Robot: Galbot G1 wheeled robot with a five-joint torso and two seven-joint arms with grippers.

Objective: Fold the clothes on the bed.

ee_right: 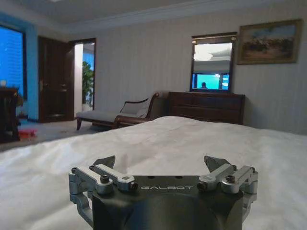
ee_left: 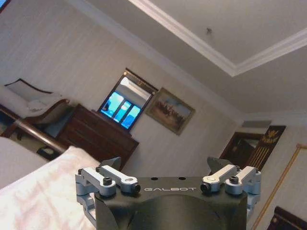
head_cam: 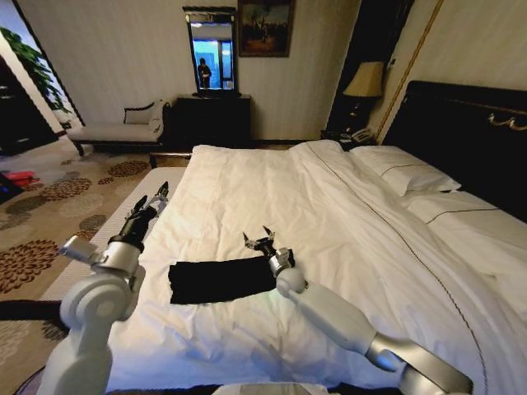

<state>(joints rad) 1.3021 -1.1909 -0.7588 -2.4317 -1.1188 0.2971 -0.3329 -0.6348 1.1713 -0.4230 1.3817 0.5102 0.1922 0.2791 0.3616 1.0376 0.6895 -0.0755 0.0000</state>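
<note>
The clothes lie as a black, folded strip on the white bed, near its foot. My right gripper hovers open just past the strip's far edge, near its right end, a little above the sheet. In the right wrist view that gripper has its fingers spread wide with nothing between them, above the bed. My left gripper is raised over the bed's left edge, away from the clothes. It is open and empty in the left wrist view, pointing up toward the far wall.
Pillows and a dark headboard are at the right. A dark dresser with a mirror and a chaise longue stand at the far wall. Patterned carpet lies left of the bed.
</note>
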